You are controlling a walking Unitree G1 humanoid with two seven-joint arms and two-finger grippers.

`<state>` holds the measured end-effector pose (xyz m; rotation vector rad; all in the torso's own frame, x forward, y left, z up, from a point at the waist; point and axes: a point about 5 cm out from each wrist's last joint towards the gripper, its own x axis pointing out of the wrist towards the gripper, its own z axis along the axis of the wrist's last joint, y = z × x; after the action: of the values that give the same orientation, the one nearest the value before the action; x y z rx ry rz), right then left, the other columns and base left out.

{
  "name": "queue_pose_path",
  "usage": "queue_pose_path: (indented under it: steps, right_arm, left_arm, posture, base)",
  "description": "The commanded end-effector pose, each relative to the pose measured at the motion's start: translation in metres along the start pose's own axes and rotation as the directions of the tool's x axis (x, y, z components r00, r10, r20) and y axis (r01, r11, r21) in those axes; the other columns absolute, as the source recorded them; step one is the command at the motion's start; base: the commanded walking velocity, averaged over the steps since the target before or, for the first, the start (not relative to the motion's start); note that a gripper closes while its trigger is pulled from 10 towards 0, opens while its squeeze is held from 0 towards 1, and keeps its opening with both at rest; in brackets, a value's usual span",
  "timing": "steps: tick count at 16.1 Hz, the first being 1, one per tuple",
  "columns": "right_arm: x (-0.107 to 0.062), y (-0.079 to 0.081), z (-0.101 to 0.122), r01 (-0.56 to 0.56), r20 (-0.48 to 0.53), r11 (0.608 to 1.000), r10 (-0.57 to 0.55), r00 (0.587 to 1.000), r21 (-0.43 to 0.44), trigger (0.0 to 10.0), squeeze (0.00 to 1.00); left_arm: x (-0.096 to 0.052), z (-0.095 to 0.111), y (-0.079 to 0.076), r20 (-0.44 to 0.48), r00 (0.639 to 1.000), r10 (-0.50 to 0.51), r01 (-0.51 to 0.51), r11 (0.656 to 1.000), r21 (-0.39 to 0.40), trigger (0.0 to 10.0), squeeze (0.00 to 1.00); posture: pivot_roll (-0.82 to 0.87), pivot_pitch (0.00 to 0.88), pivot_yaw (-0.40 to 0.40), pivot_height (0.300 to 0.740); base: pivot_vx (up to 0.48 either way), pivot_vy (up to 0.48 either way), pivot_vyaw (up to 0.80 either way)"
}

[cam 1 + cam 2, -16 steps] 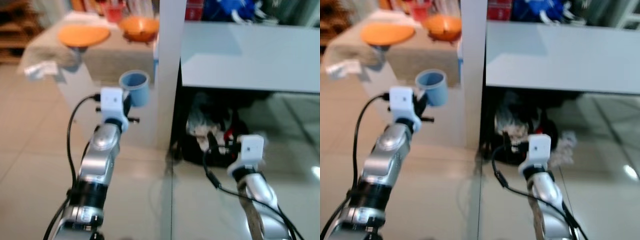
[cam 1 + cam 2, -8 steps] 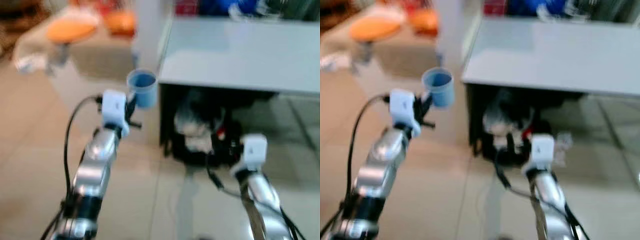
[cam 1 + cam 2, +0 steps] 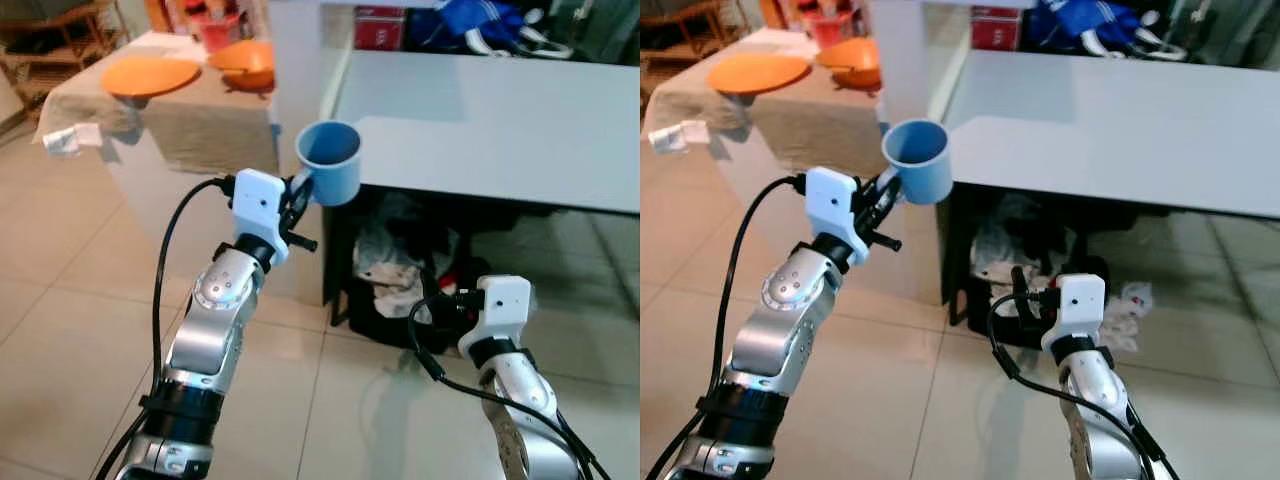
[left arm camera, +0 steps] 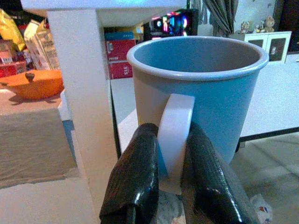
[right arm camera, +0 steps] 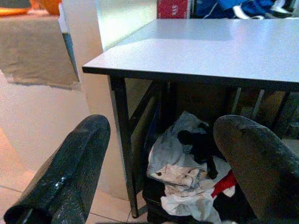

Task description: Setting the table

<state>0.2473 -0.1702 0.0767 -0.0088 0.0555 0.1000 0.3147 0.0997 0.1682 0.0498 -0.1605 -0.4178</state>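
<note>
At the far left, a tabletop draped in a beige cloth (image 3: 190,120) carries a flat orange plate (image 3: 150,74) and, just right of it, an orange bowl-shaped dish (image 3: 247,60). A crumpled white wrapper (image 3: 62,140) lies at the cloth's near left corner.

Nearer and right of that, the left gripper (image 4: 169,156) is raised on its silver arm. Its jaws are clamped on the white handle of a light blue plastic cup (image 3: 329,160), one black finger pressed to each side of the handle. The cup stands upright, mouth up, in the air in front of a white pillar (image 3: 296,60), just off the near left corner of a wide grey tabletop (image 3: 500,120), with its body beyond the fingertips on the far side.

Under the grey tabletop sits a dark basket of crumpled clothes (image 5: 187,182) on the tiled floor (image 3: 60,300).

At the right, the right gripper (image 5: 163,168) hangs low, pointing toward the basket; its jaws are spread wide with nothing between them. Blue and white clothing (image 3: 490,25) lies piled at the far edge of the grey tabletop.
</note>
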Motion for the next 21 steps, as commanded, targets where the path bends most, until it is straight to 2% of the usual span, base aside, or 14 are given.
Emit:
queue_pose_path:
  steps: [1,3,6,13,17,21]
  right_arm:
    - [0.0009,0.0008,-0.0003,-0.005,0.005,1.0,0.005,1.0,-0.003,10.0,0.0]
    - [0.0006,0.0012,-0.001,-0.004,0.004,1.0,0.004,1.0,-0.004,10.0,0.0]
    - [0.0003,0.0024,-0.0025,-0.005,0.001,1.0,0.005,1.0,-0.007,10.0,0.0]
    - [0.0003,0.0034,-0.0045,-0.001,0.0,1.0,0.001,1.0,-0.006,10.0,0.0]
    - [0.0004,0.0043,-0.0051,-0.002,0.0,1.0,0.002,1.0,-0.007,10.0,0.0]
    - [-0.0011,0.0047,-0.0047,-0.001,0.007,1.0,0.001,1.0,-0.007,10.0,0.0]
  left_arm:
    - [0.0055,0.0029,-0.0018,0.002,1.0,-0.025,0.025,0.998,0.061,0.0,0.0]
    - [0.0059,0.0013,-0.0027,-0.006,0.999,-0.035,0.036,0.997,0.071,0.0,0.0]
    - [0.0063,-0.0043,-0.0056,-0.023,0.998,-0.063,0.065,0.993,0.103,0.0,0.0]
    - [0.0105,-0.0054,-0.0074,-0.024,0.995,-0.101,0.103,0.985,0.139,0.0,0.0]
    - [0.0123,-0.0059,-0.0037,-0.017,0.995,-0.098,0.1,0.986,0.135,0.0,0.0]
    - [0.014,-0.0071,0.0026,-0.022,0.996,-0.086,0.088,0.986,0.14,0.0,0.0]
  posture:
    - [-0.09,0.0,0.042,0.74]
    - [-0.09,0.0,0.043,0.74]
    - [-0.1,0.0,0.047,0.74]
    - [-0.1,0.0,0.056,0.74]
    - [-0.1,0.0,0.059,0.74]
    - [-0.1,0.0,0.062,0.74]
  base:
    - [0.416,0.0,0.0]
    - [0.414,0.0,0.0]
    - [0.33,-0.336,0.0]
    - [0.0,-0.436,0.0]
    - [0.0,-0.44,0.0]
    - [0.273,-0.39,0.0]
